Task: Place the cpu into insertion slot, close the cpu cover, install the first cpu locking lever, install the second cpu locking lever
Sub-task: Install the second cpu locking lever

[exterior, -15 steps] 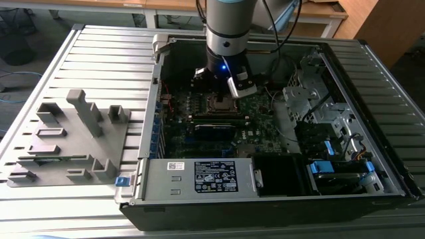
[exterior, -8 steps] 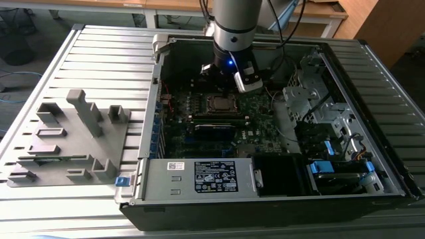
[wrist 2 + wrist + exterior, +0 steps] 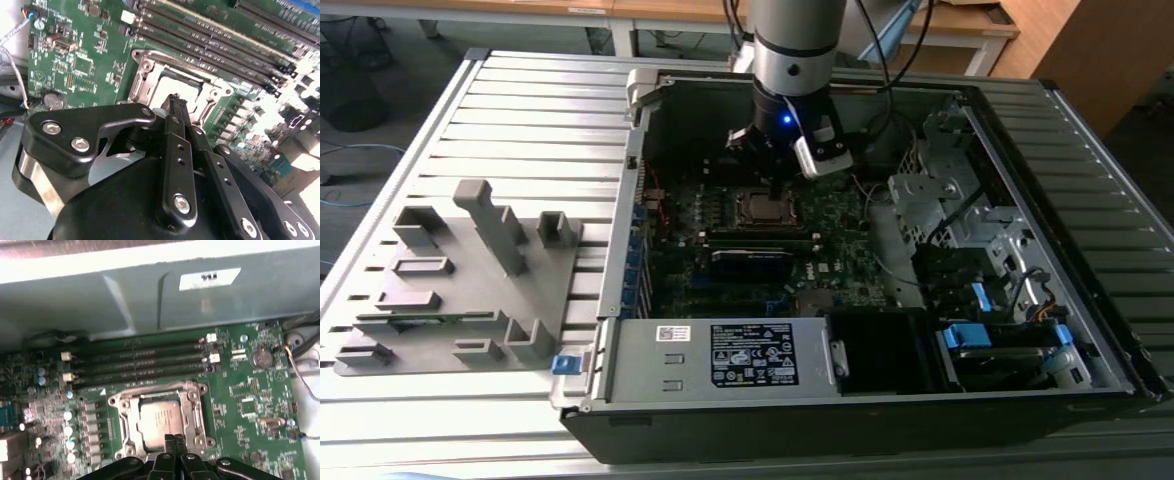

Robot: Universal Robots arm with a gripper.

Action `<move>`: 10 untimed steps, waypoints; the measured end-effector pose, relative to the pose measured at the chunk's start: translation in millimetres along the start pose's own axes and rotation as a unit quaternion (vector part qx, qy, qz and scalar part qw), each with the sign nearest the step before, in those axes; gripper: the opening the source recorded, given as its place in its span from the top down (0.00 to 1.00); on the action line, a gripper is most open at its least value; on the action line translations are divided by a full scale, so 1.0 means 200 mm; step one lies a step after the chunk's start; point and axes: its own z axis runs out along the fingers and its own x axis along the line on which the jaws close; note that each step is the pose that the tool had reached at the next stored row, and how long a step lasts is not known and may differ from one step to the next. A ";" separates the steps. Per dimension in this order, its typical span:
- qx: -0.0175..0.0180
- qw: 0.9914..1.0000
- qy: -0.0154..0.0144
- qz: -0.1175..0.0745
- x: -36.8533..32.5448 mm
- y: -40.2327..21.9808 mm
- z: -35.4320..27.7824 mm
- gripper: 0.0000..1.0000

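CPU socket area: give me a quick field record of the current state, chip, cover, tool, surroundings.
chip: grey square metal-topped cpu lies in the square black insertion slot
cover: silver metal frame cpu cover lies down flat around the chip
tool: black two-fingered tool, fingers together, tips at the cover's edge, holding nothing
memory slots: long dark memory slots run beside the socket on the green motherboard
enclosure: open black computer case on a slatted metal table
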 end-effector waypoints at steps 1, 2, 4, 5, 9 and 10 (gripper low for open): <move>0.001 1.000 0.000 0.000 0.000 0.001 0.000 0.89; 0.001 1.000 0.000 0.000 0.000 0.001 0.000 0.89; 0.001 1.000 0.000 0.000 0.001 0.004 0.000 0.89; 0.001 1.000 0.000 0.000 0.001 0.004 0.000 0.89; 0.001 1.000 0.000 0.000 0.000 0.004 -0.008 0.89; 0.001 1.000 0.000 0.000 0.000 0.004 -0.010 0.89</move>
